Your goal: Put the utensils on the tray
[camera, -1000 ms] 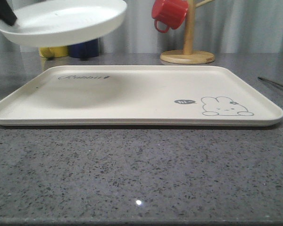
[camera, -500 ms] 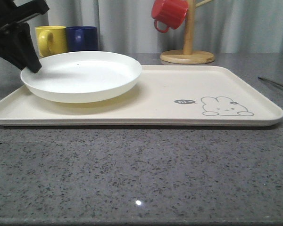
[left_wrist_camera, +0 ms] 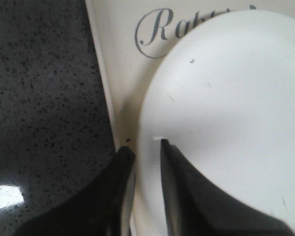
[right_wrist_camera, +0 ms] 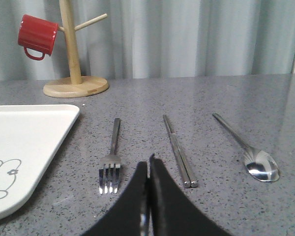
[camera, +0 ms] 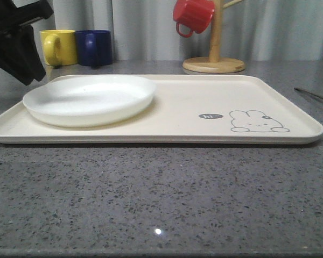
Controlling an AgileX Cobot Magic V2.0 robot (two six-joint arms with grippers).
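The cream tray [camera: 204, 97] with its rabbit drawing lies across the middle of the table. On the grey table to the right of the tray [right_wrist_camera: 19, 142] lie the utensils side by side: fork [right_wrist_camera: 111, 164], chopsticks [right_wrist_camera: 179, 155] and spoon [right_wrist_camera: 258, 164]. My right gripper [right_wrist_camera: 148, 160] is shut and empty, low over the table between fork and chopsticks. My left gripper [camera: 31, 80] hovers just above the left rim of a white plate [camera: 89, 99] resting on the tray. Its fingers [left_wrist_camera: 146, 147] stand slightly apart, open, with the plate's rim [left_wrist_camera: 226, 98] showing between them.
A yellow mug [camera: 59, 47] and a blue mug [camera: 94, 47] stand behind the tray at the left. A wooden mug tree [camera: 214, 63] carrying a red mug [camera: 192, 15] stands behind the tray's middle. A thin utensil handle [camera: 315, 95] shows at the far right.
My left gripper carried the white plate down from high at the left onto the tray's left half, let it go and rose slightly off its rim.
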